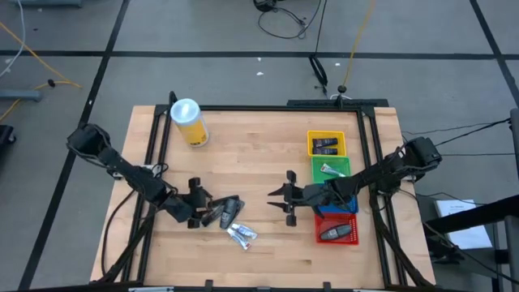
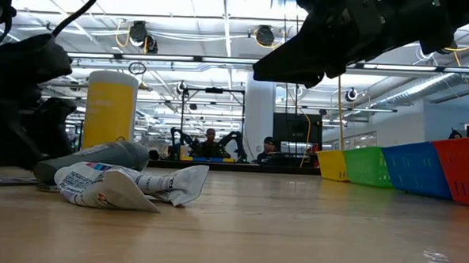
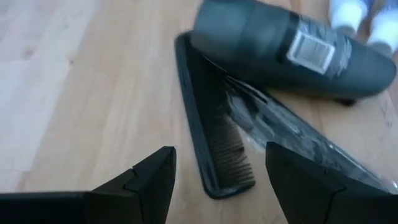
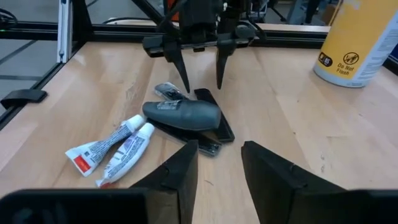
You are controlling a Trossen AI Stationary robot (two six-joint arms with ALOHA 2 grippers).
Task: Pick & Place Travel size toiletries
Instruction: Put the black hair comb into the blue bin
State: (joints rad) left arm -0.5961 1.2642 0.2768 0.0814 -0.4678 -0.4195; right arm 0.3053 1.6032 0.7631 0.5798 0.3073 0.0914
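the left gripper (image 1: 197, 204) is low over the wooden table (image 1: 259, 138), at the left part of its front half; its two fingers (image 3: 149, 180) are spread apart and hold nothing; between them, just ahead, lies a bare black comb (image 3: 211, 134), flat on the wood; the fingers do not touch it. on the far end of the comb rests a dark grey bottle (image 3: 292, 53), lying on its side, with a small label; just beside the bottle lie two white tubes (image 4: 112, 146), side by side and touching each other; in the high view this small heap is at the front of the table, between the two grippers and closer to the left one.

the right gripper (image 1: 285, 198) is above the middle of the table, to the right of the heap and apart from it; its fingers (image 4: 273, 171) are also spread and empty.

along the right side stand four trays in a row: a yellow tray (image 1: 326, 144) with two dark items inside, a green tray (image 1: 332, 169) with one white-green tube, then a blue tray (image 2: 415, 167) mostly hidden under the right arm in the high view, and a red tray (image 1: 336, 230) with one dark item; a yellow can (image 1: 189, 123) with a white lid stands upright at the back left of the table.
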